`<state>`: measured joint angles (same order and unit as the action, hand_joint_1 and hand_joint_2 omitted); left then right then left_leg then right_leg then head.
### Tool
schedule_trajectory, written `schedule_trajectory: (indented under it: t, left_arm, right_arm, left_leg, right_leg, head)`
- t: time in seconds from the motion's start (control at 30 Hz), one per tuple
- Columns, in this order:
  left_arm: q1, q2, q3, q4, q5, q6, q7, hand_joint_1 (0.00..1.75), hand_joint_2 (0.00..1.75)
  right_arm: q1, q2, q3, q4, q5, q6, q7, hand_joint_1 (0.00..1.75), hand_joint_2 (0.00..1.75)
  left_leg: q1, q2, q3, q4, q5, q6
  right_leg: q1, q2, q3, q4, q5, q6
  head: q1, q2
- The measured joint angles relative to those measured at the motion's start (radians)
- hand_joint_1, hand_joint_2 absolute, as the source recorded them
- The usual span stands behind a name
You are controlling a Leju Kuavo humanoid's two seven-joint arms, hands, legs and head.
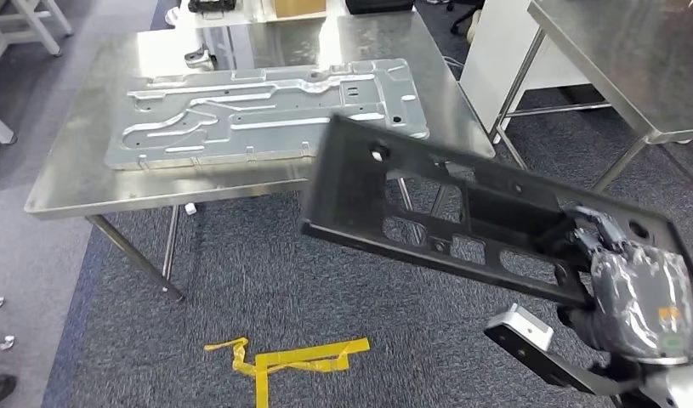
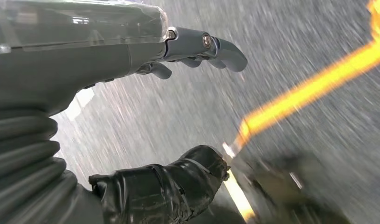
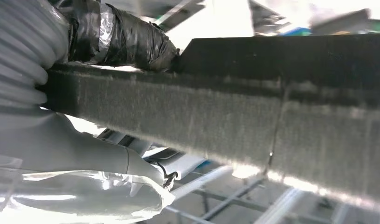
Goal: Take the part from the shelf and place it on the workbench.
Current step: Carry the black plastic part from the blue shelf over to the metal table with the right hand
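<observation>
1. Right hand (image 1: 636, 293) grips the black part (image 1: 462, 212) at lower right — held in the air, tilted, off the workbench (image 1: 79, 183).
2. Left hand (image 2: 132, 116) — fingers spread, holding nothing.

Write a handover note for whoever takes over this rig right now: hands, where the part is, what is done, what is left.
Right hand: grips the black part at its near end, carrying it in the air, tilted, its far end over the workbench's near edge.
Left hand: holds nothing, fingers apart, hanging over the carpet with yellow tape.
Workbench: a stamped silver metal panel already lies on it.
Done: part is off the shelf and brought to the bench.
Left: bring the part fully over the bench, probably onto bare surface or the panel, set it down and release.
</observation>
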<state>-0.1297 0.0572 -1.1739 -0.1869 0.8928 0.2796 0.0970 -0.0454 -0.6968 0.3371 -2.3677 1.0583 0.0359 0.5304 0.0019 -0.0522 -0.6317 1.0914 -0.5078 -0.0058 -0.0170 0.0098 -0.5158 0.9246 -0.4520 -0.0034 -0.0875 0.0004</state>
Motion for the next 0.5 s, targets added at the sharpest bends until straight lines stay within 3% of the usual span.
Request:
schedule_trajectory:
  t: [0.07,0.1,0.13,0.17,0.23,0.3,0.37,0.4,0.43,0.5]
  left_arm:
    - [0.001,0.026,0.017,0.001,0.038,-0.030,0.064,0.00,1.75]
    - [0.003,0.037,0.025,0.001,0.052,-0.038,0.092,0.00,1.75]
    - [0.005,0.047,0.032,0.001,0.065,-0.040,0.113,0.00,1.75]
    - [0.006,0.057,0.040,0.001,0.076,-0.039,0.129,0.00,1.75]
    - [0.007,0.070,0.058,0.002,0.092,-0.036,0.144,0.00,1.75]
    - [0.006,0.073,0.073,0.003,0.099,-0.028,0.146,0.00,1.75]
    - [0.009,0.066,0.083,0.004,0.100,-0.014,0.132,0.00,1.75]
    - [0.014,0.060,0.087,0.004,0.098,-0.009,0.122,0.00,1.75]
    - [0.019,0.052,0.089,0.004,0.094,-0.007,0.111,0.00,1.75]
    - [0.023,0.037,0.089,0.005,0.087,-0.006,0.084,0.00,1.75]
  right_arm:
    - [-0.059,0.024,0.044,0.015,-0.011,0.000,-0.003,1.75,1.75]
    - [-0.086,0.033,0.065,0.026,-0.021,-0.001,-0.005,1.75,1.75]
    - [-0.110,0.041,0.084,0.036,-0.033,-0.001,-0.005,1.75,1.75]
    - [-0.133,0.047,0.099,0.044,-0.044,0.000,-0.005,1.75,1.75]
    - [-0.175,0.056,0.120,0.055,-0.059,0.008,-0.005,1.75,1.75]
    - [-0.198,0.060,0.137,0.060,-0.062,0.016,-0.007,1.75,1.75]
    - [-0.187,0.061,0.150,0.063,-0.042,0.006,-0.022,1.75,1.75]
    - [-0.175,0.062,0.157,0.066,-0.025,-0.009,-0.036,1.75,1.75]
    - [-0.165,0.063,0.164,0.070,-0.007,-0.026,-0.052,1.75,1.75]
    - [-0.159,0.067,0.180,0.082,0.009,-0.050,-0.076,1.75,1.75]
  left_leg:
    - [0.004,0.030,-0.057,0.123,-0.054,-0.007]
    - [0.006,0.036,-0.071,0.152,-0.059,-0.010]
    - [0.008,0.041,-0.066,0.145,-0.045,-0.012]
    - [0.010,0.048,-0.042,0.100,-0.016,-0.014]
    - [0.010,0.091,0.029,-0.033,0.041,-0.017]
    - [0.004,0.119,0.064,-0.106,0.058,-0.005]
    - [0.000,0.100,0.061,-0.113,0.059,0.013]
    - [0.002,0.087,0.060,-0.115,0.061,0.019]
    - [0.004,0.075,0.060,-0.118,0.064,0.025]
    - [0.009,0.055,0.058,-0.122,0.070,0.035]
  right_leg:
    - [0.000,-0.025,0.000,0.000,0.000,-0.003]
    - [0.000,-0.038,-0.001,0.001,0.000,-0.002]
    - [-0.001,-0.052,-0.001,0.002,-0.002,-0.001]
    - [-0.001,-0.065,0.000,0.005,-0.003,0.001]
    - [0.001,-0.090,-0.001,0.014,-0.011,0.010]
    - [0.006,-0.113,-0.002,0.024,-0.019,0.023]
    - [0.006,-0.140,0.003,0.024,-0.022,0.035]
    - [0.005,-0.137,0.004,0.026,-0.028,0.041]
    - [0.002,-0.117,0.000,0.039,-0.040,0.047]
    - [-0.002,-0.052,-0.043,0.130,-0.095,0.055]
  head:
    - [-0.001,0.000]
    - [-0.001,0.000]
    - [-0.001,0.000]
    - [-0.001,0.000]
    - [-0.002,0.000]
    - [0.000,0.000]
    - [0.003,0.000]
    - [0.004,0.000]
    - [0.005,0.000]
    - [0.008,0.000]
